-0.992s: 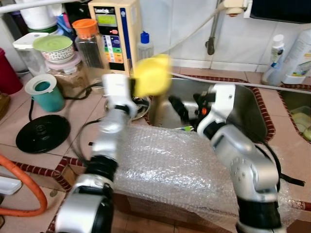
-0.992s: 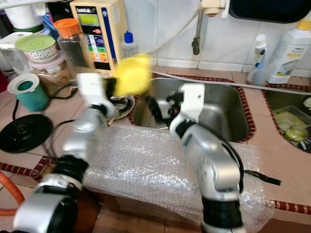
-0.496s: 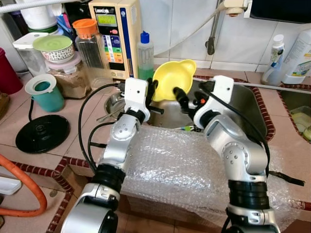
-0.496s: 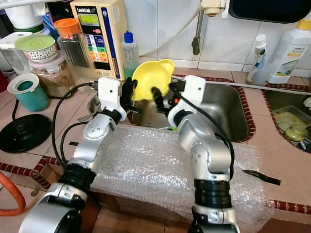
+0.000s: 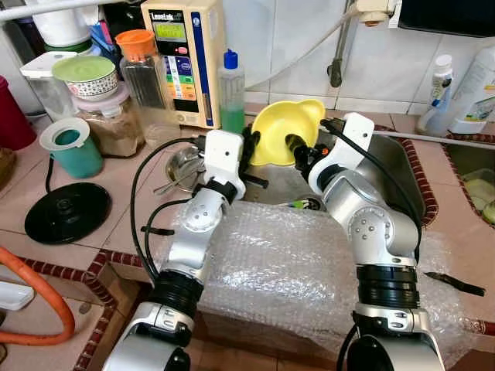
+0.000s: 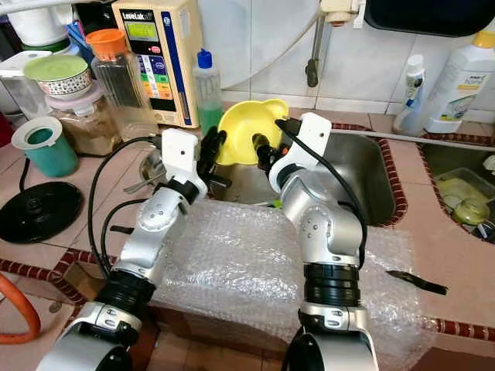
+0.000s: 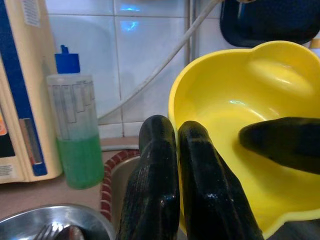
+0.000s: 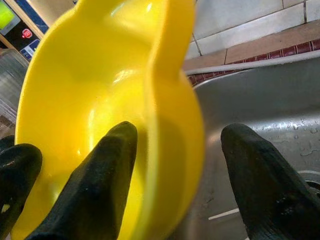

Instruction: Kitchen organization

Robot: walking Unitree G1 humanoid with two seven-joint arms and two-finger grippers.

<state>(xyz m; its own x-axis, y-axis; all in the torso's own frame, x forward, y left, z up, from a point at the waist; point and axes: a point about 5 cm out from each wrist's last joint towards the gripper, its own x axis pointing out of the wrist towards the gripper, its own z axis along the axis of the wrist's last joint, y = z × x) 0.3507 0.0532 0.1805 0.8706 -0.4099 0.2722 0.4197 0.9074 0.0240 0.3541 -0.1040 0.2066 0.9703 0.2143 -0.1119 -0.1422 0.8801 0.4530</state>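
A yellow plastic bowl [image 5: 278, 127] with a pouring lip is held tilted over the back left corner of the steel sink [image 5: 390, 182]. My left gripper [image 5: 249, 147] is shut on the bowl's left rim; in the left wrist view its two fingers [image 7: 160, 170] pinch the edge. My right gripper [image 5: 298, 151] is open and straddles the bowl's right wall. In the right wrist view one of its fingers [image 8: 102, 180] is inside the bowl [image 8: 100, 100] and the other is outside, over the sink.
Bubble wrap [image 5: 286, 263] covers the counter's front edge under both arms. A green soap bottle [image 5: 230, 89], a beige appliance [image 5: 184, 58], jars, a teal cup [image 5: 71, 147] and a black disc [image 5: 66, 210] crowd the left. A steel bowl [image 5: 182, 162] with cutlery sits beside the sink.
The left gripper has carried the yellow bowl rightward, over the sink's corner. The right gripper moved to meet it and now has its fingers on either side of the bowl's wall.
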